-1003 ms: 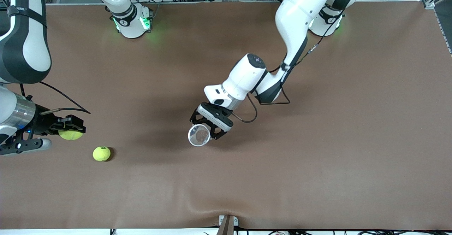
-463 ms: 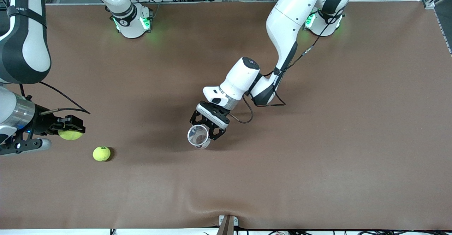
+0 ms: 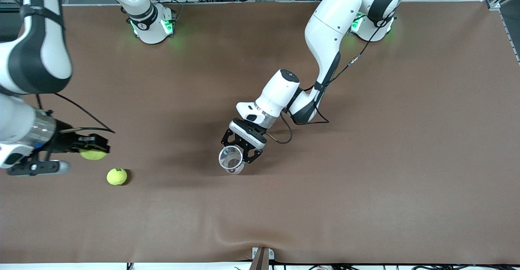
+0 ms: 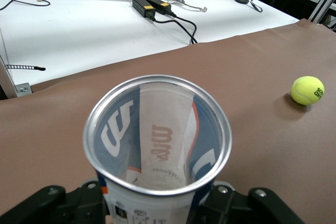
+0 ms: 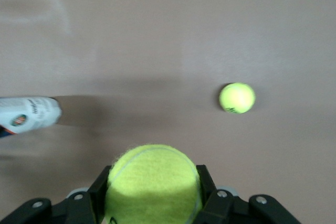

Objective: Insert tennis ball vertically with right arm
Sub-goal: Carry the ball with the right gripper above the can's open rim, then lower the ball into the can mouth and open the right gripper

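A yellow-green tennis ball point(image 3: 93, 154) point(image 5: 153, 182) is clamped in my right gripper point(image 3: 93, 153) point(image 5: 153, 188) above the table, near the right arm's end. A second tennis ball point(image 3: 117, 176) point(image 5: 237, 98) point(image 4: 307, 89) lies loose on the brown table, a little nearer the front camera. Around the table's middle, my left gripper point(image 3: 240, 155) point(image 4: 157, 205) is shut on a clear tennis-ball can point(image 3: 231, 159) point(image 4: 157, 129) point(image 5: 27, 114). The can's metal-rimmed open mouth faces up and shows nothing inside.
The brown mat point(image 3: 365, 180) covers the whole table. A small metal bracket point(image 3: 262, 255) sits at its front edge. In the left wrist view a white bench with cables point(image 4: 157, 9) lies past the table's edge.
My right gripper has carried its ball a short way toward the table's middle. The left arm has shifted slightly, and the can's mouth looks smaller than before.
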Controlling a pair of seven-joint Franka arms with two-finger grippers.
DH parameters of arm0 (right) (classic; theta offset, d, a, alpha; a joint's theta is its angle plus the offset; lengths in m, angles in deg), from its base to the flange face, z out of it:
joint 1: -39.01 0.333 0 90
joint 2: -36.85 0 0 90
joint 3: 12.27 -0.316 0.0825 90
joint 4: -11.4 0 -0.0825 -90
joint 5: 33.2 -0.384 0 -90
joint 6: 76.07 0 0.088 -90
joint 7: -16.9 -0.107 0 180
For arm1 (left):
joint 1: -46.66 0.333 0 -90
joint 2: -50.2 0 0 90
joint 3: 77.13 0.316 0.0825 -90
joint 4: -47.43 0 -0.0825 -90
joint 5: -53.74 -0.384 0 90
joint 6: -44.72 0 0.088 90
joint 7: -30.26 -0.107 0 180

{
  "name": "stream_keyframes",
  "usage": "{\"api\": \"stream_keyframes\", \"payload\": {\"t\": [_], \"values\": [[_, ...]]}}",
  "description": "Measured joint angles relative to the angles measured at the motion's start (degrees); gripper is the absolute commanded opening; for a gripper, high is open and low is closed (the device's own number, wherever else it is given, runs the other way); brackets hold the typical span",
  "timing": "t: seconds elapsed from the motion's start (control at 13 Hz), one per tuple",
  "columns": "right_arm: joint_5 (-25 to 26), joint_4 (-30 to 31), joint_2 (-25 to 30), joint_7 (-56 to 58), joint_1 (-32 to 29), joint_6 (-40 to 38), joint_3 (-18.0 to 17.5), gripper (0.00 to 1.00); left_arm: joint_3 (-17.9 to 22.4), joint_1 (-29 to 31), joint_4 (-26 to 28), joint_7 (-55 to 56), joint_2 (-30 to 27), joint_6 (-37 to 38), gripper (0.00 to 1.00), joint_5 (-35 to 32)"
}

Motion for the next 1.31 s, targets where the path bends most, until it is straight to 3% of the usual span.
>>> {"api": "stream_keyframes", "payload": {"t": [0.31,0.69,1.31], "values": [[-0.03,0.00,-0.26,-16.78,8.87,4.14,-0.20,0.16,0.77,-0.52,-0.11,0.00,0.02,-0.20,0.66,0.00],[-0.03,0.01,-2.52,-33.71,17.37,13.51,-0.19,0.12,0.91,-0.63,-0.12,0.00,0.04,-0.22,0.66,0.00],[0.00,0.06,-10.11,-43.95,24.01,29.04,-0.08,0.12,1.90,-0.73,-0.14,-0.19,0.76,-0.57,0.68,0.00]]}}
